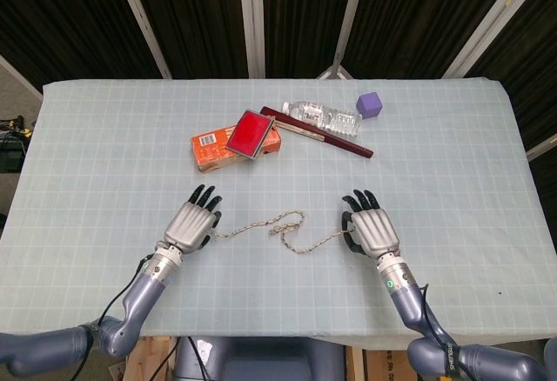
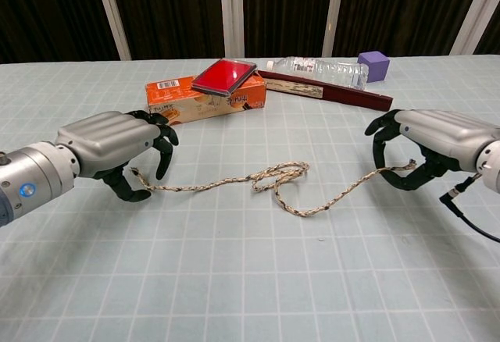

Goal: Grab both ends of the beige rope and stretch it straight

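Observation:
The beige rope (image 1: 287,223) (image 2: 273,176) lies slack on the table with a loop near its middle. My left hand (image 1: 193,224) (image 2: 117,143) hovers palm down over the rope's left end. Its fingers (image 2: 162,148) are curved and apart from the thumb, and the rope tip lies on the table between them, not pinched. My right hand (image 1: 372,229) (image 2: 437,135) arches over the right end in the same way. That end lies in the gap between its curved fingers (image 2: 380,143) and thumb, with no grip showing.
At the back of the table lie an orange box (image 1: 215,148) (image 2: 180,100) with a red case (image 1: 250,131) (image 2: 225,76) on it, a clear water bottle (image 1: 324,117) (image 2: 320,69), a long dark red bar (image 1: 344,142) (image 2: 344,94) and a purple cube (image 1: 369,104) (image 2: 373,65).

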`<action>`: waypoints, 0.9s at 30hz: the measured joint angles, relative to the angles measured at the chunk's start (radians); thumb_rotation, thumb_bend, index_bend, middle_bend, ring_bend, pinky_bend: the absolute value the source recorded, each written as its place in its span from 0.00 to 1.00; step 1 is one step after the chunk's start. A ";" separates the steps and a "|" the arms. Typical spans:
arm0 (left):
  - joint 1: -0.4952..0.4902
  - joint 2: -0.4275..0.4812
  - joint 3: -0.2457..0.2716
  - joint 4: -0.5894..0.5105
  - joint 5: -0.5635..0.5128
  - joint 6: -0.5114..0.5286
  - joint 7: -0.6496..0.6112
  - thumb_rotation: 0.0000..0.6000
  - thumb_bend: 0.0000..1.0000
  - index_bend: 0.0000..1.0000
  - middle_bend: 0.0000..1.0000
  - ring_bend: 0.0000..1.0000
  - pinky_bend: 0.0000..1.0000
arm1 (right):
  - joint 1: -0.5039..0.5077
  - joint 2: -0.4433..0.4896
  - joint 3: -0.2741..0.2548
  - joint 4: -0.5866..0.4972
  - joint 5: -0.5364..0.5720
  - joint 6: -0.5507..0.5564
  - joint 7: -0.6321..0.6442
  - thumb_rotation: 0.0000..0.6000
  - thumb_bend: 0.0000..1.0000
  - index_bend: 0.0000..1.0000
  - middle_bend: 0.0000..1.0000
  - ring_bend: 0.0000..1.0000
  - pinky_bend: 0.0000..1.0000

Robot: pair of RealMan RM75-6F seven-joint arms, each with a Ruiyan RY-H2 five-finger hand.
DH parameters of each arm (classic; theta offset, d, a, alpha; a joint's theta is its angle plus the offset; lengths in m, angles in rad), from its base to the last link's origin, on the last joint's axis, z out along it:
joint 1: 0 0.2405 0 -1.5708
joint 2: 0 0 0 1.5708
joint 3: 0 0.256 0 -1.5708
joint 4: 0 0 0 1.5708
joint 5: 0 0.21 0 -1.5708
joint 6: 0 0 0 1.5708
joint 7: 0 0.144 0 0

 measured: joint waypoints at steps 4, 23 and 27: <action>-0.011 -0.013 0.005 0.014 -0.009 0.001 0.004 1.00 0.39 0.53 0.17 0.02 0.03 | 0.001 -0.002 0.000 0.002 0.000 -0.001 0.002 1.00 0.50 0.58 0.19 0.00 0.00; -0.030 -0.031 0.024 0.033 -0.035 0.019 -0.018 1.00 0.44 0.57 0.17 0.02 0.03 | 0.001 -0.005 -0.002 0.020 0.014 -0.005 -0.008 1.00 0.49 0.58 0.19 0.00 0.00; -0.032 -0.027 0.030 0.037 -0.035 0.023 -0.020 1.00 0.45 0.57 0.17 0.02 0.03 | 0.002 -0.006 -0.002 0.022 0.017 -0.007 -0.009 1.00 0.50 0.58 0.19 0.00 0.00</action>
